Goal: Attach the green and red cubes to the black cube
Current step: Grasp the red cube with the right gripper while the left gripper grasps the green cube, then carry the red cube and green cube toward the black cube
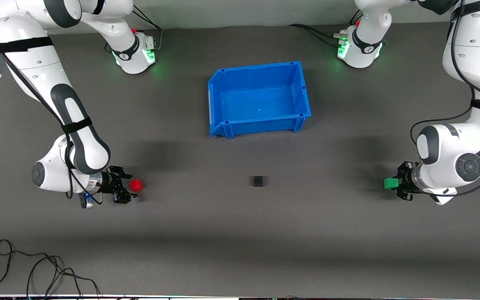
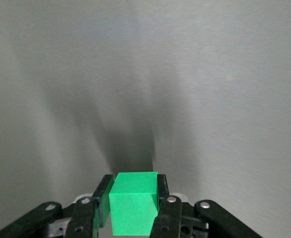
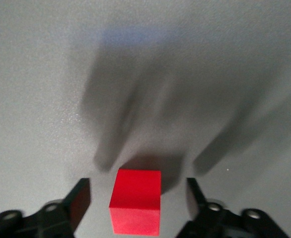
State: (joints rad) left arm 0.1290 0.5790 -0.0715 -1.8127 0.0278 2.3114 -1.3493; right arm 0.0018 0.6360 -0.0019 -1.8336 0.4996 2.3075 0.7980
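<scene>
While both arms reach low toward the middle band of the frame, the left gripper (image 1: 395, 186) sits at the right edge of the front view with its fingers (image 2: 161, 191) pressed against two sides of the green cube (image 1: 390, 183), and the left wrist view shows that cube (image 2: 133, 202) clamped squarely between them. At the left of the front view, the right gripper (image 1: 125, 186) lies low over the table (image 1: 240, 241), its fingers (image 3: 79, 201) spread wide with the red cube (image 1: 136, 185) between them; the right wrist view shows clear gaps on both sides of the cube (image 3: 136, 201), so nothing is gripped and it rests on the table. Roughly midway between the two grippers, at the centre of the frame and slightly below, the black cube (image 1: 258, 181) stands alone on the table, well apart from both coloured cubes. Above it in the frame, nearer the robots' bases, is a blue bin (image 1: 302, 89).
</scene>
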